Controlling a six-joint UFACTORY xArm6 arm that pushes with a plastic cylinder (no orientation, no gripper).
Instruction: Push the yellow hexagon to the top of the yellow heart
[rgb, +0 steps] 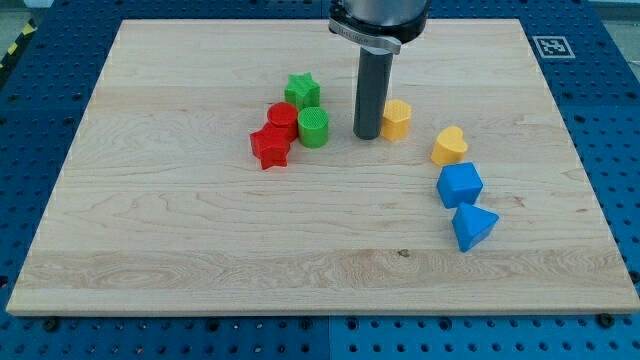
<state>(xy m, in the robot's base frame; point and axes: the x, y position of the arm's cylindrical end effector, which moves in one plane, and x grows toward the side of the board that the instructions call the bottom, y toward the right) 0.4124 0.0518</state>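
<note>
Yellow hexagon (397, 118) touching my tip (367, 135) on right; yellow heart (449, 146) near; no claw visible.

Single camera view: elevated, set beyond the bottom edge of the wooden board (200, 240), looking obliquely down and across it. Moderately close; the whole board fills the frame, bordered by blue perforated table (40, 80). Rod housing cropped at top.

There are two yellow blocks: a yellow hexagon (397, 119) and a yellow heart (449, 146). There are two red blocks (274, 137), two green blocks (308, 110) and two blue blocks (465, 205).
</note>
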